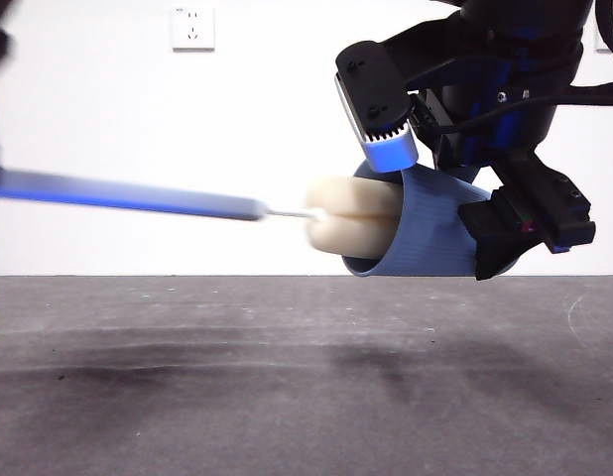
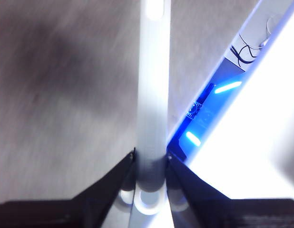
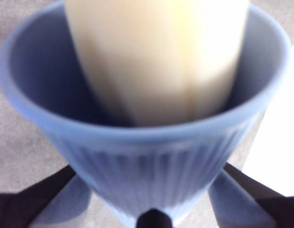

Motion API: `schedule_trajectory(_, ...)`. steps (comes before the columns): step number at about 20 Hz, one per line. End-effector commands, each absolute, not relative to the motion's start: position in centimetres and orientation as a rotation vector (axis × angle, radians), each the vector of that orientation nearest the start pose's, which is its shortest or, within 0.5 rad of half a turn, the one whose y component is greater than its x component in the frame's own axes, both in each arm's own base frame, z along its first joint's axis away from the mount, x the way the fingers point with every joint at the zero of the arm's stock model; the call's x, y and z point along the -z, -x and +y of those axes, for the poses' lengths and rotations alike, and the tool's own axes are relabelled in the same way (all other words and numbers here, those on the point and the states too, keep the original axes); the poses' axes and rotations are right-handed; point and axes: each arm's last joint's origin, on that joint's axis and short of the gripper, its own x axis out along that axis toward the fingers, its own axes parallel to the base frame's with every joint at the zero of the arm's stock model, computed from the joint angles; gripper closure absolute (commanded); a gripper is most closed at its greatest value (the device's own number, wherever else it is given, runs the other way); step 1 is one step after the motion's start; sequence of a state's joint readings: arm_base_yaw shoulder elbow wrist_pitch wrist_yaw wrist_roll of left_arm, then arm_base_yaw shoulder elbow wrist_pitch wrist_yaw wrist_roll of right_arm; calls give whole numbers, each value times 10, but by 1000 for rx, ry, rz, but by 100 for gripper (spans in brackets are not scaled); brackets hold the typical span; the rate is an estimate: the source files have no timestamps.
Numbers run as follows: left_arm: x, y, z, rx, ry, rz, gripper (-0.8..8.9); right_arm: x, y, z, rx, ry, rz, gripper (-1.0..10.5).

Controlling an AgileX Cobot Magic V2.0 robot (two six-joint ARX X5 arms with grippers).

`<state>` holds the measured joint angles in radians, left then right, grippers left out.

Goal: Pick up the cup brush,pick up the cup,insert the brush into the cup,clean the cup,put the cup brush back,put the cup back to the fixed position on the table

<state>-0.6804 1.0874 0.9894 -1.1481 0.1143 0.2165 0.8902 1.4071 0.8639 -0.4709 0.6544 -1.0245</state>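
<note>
Cup brush [image 1: 187,201] held level above the table [image 1: 287,377], its cream sponge head [image 1: 351,220] partly inside the mouth of the blue ribbed cup [image 1: 430,233], which I hold on its side in the air with its mouth toward the brush. From the left wrist view, my left gripper [image 2: 151,164] is pinching the blue handle [image 2: 151,95] near its end, the jaws pressed against both sides. From the right wrist view, my right gripper [image 3: 154,199] clamps the tapered lower part of the cup [image 3: 147,156], a jaw on each flank, with the sponge [image 3: 156,57] filling most of the opening. I judge the cleaning step to be in hand. Risks as I see them: a long handle gripped so far back could pivot in the jaws if the sponge drags on the wall, and a hard push could slide the tapered cup out of its clamp. The cup's base and the left arm are hidden in the front view; both wrist views are blurred.
</note>
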Motion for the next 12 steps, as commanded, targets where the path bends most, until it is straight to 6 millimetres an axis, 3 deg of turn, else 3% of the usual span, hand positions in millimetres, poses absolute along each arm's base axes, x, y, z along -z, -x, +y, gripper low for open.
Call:
schedule_trajectory(1,-290,-127,-99,776,-508,1152,822,-211,-182,197,-578,1620,590,964)
schedule_trajectory(5,-299,-105,-75,734,-480,1179,822,-218,-183,197,-508,1456,573,964)
schedule_trajectory(12,-312,-84,-59,652,-325,1068,822,-241,-181,192,-384,1116,514,963)
